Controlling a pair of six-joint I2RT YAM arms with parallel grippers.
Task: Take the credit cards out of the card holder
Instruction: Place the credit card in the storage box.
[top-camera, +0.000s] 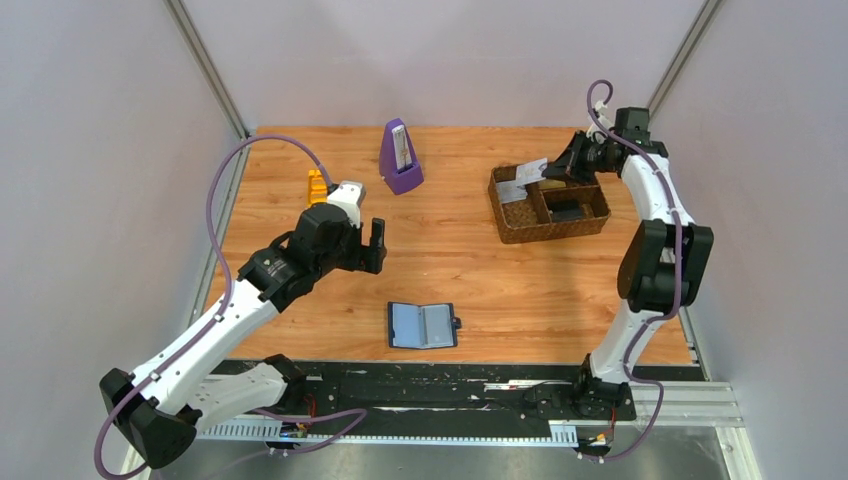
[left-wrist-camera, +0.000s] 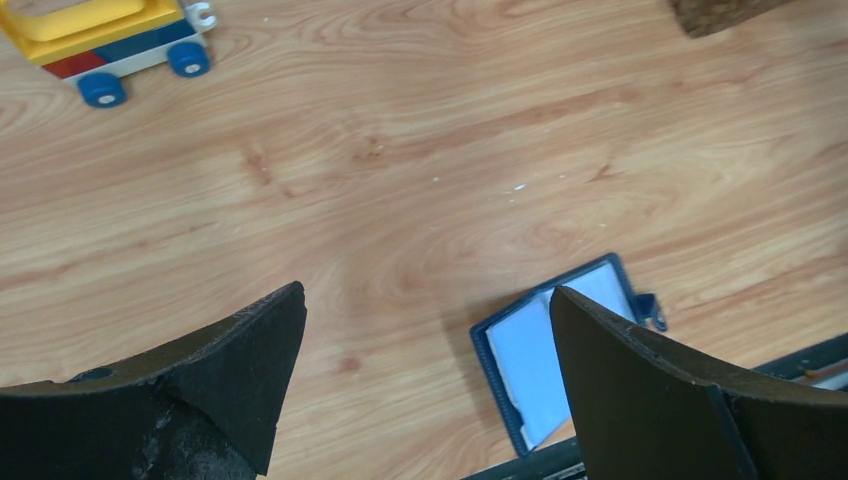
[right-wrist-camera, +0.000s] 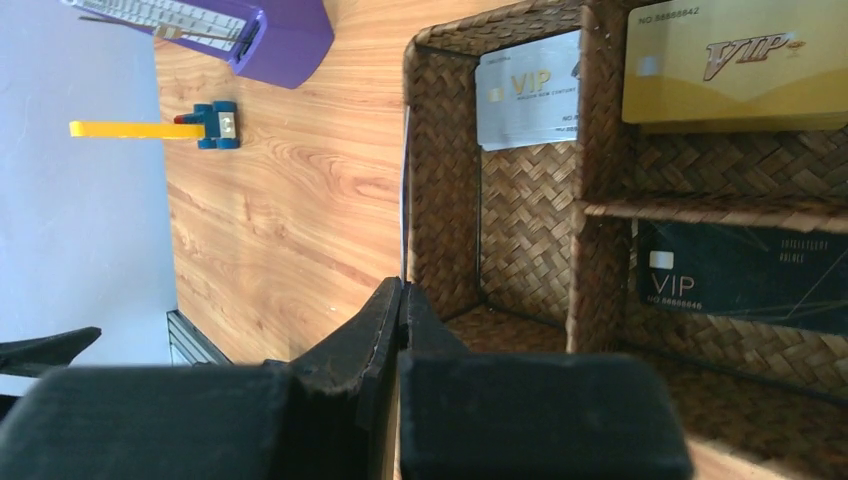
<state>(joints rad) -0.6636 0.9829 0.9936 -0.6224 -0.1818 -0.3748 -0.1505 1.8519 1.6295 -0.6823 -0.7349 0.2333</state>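
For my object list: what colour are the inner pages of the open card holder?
Blue-grey; the card holder shows best in the top external view.

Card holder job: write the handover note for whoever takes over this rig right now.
Left gripper: open, empty, hovering over the table beyond the card holder.
Right gripper: jaws shut over the woven basket; a thin pale edge rises from them, perhaps a card, unconfirmed.
Card holder: lies open near the front edge; sleeve contents unclear.
Done: a dark card, a silver card and a gold card sit in separate basket compartments.
Left: check the sleeves, pull out any cards there.
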